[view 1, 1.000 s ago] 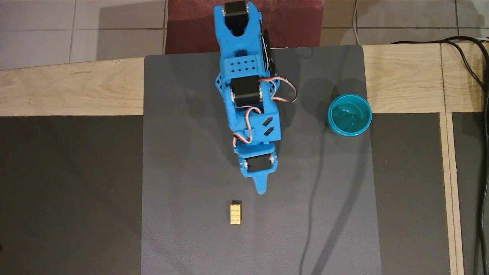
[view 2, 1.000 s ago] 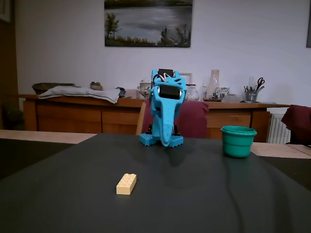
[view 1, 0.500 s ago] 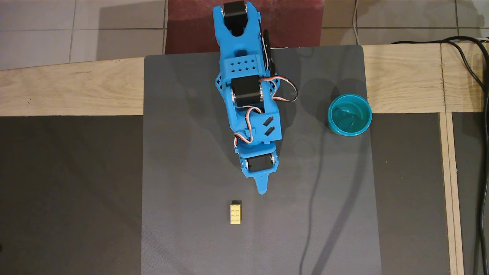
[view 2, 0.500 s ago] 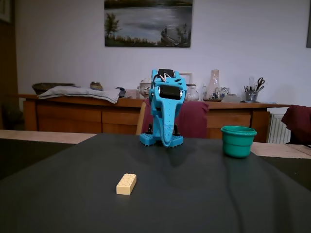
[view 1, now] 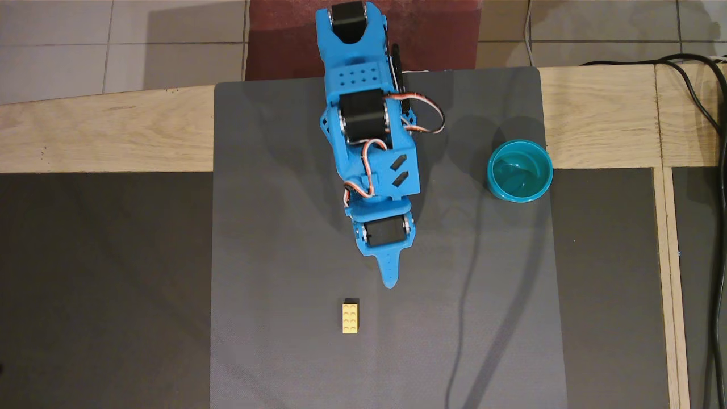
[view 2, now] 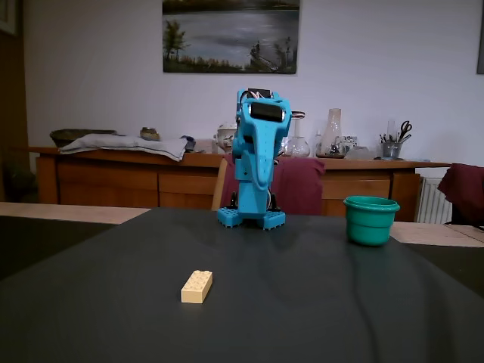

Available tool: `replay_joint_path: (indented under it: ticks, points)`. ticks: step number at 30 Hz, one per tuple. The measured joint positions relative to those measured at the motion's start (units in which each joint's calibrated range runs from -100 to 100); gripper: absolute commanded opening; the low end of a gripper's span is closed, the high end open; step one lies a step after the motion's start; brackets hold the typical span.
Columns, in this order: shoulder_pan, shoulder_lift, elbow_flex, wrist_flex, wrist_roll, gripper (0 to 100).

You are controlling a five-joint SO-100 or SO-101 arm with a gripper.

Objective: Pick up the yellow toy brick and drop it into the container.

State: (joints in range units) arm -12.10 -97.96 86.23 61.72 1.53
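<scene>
The yellow toy brick [view 1: 350, 318] lies flat, studs up, on the grey mat near its front middle; in the fixed view it [view 2: 197, 286] sits left of centre. The teal-blue container [view 1: 492, 176] stands upright and empty at the mat's right edge, and it also shows in the fixed view [view 2: 370, 223]. My blue arm is folded over its base. My gripper [view 1: 389, 279] points toward the brick. Its jaws look closed and empty, a short way behind the brick and slightly right of it in the overhead view.
The grey mat [view 1: 284, 227] lies on a wooden table with dark panels either side. A black cable [view 1: 704, 113] runs along the far right. The arm's base [view 2: 252, 218] stands at the mat's back edge. A sideboard with clutter stands behind.
</scene>
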Motion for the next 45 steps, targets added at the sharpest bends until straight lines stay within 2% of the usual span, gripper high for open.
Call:
replay_joint_path:
  ticks: [4, 11, 24, 28, 37, 41, 45]
  points:
    - [0.1, 6.9, -4.9, 0.0, 0.0, 0]
    - [-0.4, 32.5, -19.4, 0.0, 0.3, 0]
    - [1.0, 74.4, -50.0, -0.1, 9.5, 0]
    - [4.2, 82.1, -54.9, -1.7, 19.0, 0]
    - [13.8, 83.5, -55.0, -13.4, 38.1, 0]
    - [15.7, 83.5, -52.1, -13.9, 43.4, 0]
    - [17.4, 83.3, -47.1, -13.7, 45.2, 0]
